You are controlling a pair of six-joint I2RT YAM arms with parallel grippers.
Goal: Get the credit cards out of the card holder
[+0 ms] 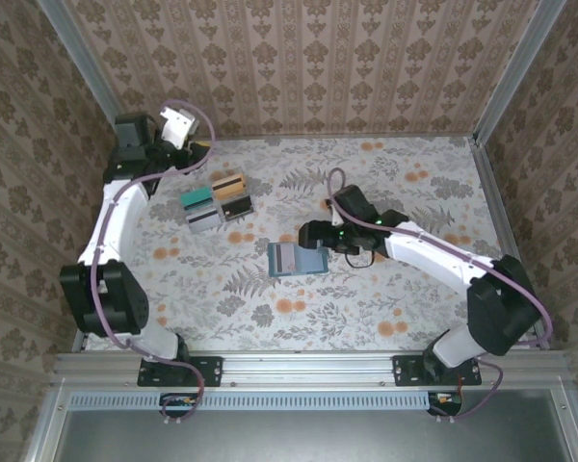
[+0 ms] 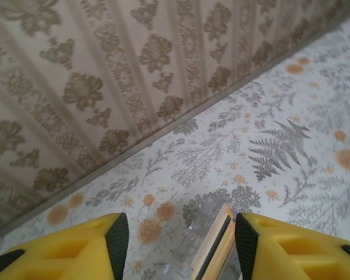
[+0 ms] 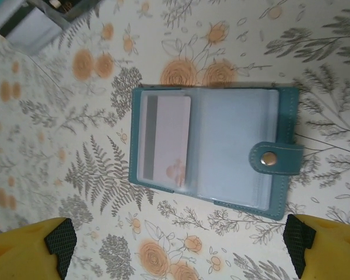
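The table has a cloth with flowers. The right gripper hangs with its jaws wide apart and empty. Just ahead of it the card holder lies unfolded, with one pale card in its left pocket. The left gripper is also parted and holds nothing. A tan card with a dark stripe sits low between its yellow fingers.

Top camera overlooks the whole tabletop. Right wrist faces down, close over the holder, shared with top. Left wrist, fairly high, tilts toward the wall.
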